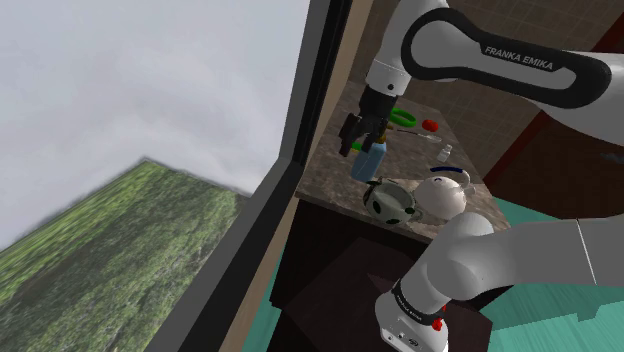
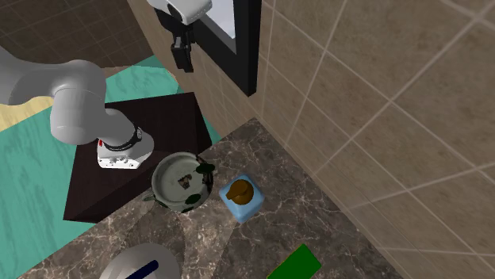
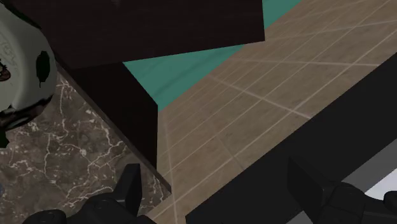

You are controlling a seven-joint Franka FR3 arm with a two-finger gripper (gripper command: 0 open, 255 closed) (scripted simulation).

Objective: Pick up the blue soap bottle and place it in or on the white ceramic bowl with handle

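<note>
The blue soap bottle (image 1: 368,162) (image 2: 241,196) stands upright on the brown marble counter (image 1: 335,170), its brown top facing up. Close beside it sits the white bowl (image 1: 392,201) (image 2: 181,181) (image 3: 22,70) with dark patches and a handle. My black gripper (image 1: 358,135) (image 2: 184,57) (image 3: 216,191) hangs above the counter's edge by the window wall, higher than the bottle and apart from it. Its fingers (image 3: 130,188) stand open with nothing between them.
A white rounded pot (image 1: 445,192) (image 2: 143,265) stands beside the bowl. A green object (image 1: 405,117) (image 2: 295,265), a red one (image 1: 430,124) and a small white one (image 1: 448,152) lie farther along the counter. A dark window frame (image 1: 310,110) and a tiled wall (image 2: 357,119) border it.
</note>
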